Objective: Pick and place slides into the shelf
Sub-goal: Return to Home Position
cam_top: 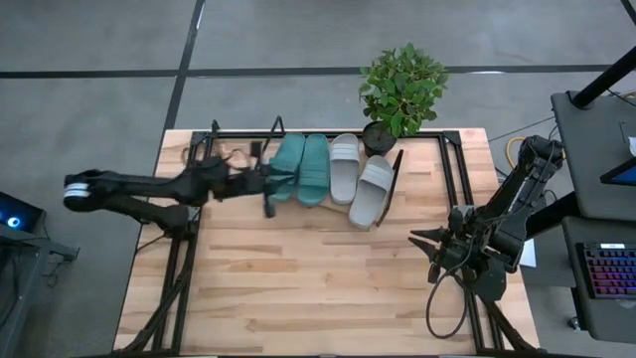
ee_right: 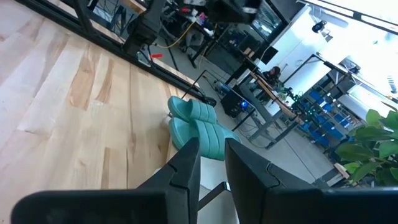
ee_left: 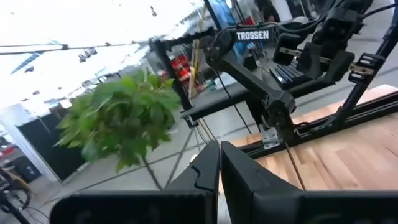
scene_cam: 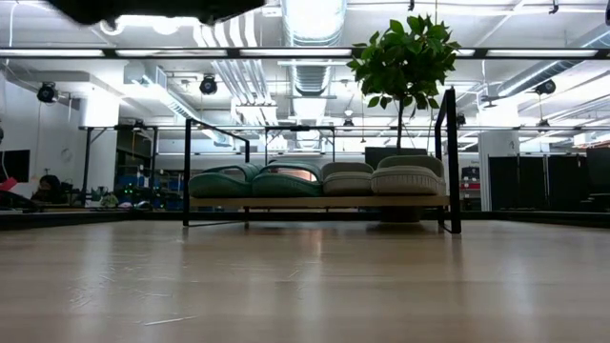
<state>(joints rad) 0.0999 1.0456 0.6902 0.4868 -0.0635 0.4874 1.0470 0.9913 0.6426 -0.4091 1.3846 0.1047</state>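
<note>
Slides (cam_top: pixel 314 169) on shelf (scene_cam: pixel 410 201): 2 teal, 2 grey | left gripper (ee_left: pixel 219 148) closed, empty | right gripper (ee_right: pixel 212 148) slightly parted, empty

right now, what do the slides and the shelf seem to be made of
The teal slides and grey slides look like moulded foam: matte, thick, rounded, no sheen. The shelf seems a pale wood board; its end frames look like thin black metal.

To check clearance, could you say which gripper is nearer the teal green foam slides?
Left. The left gripper is beside the teal green foam slides; the right gripper is by the table's right edge.
</note>
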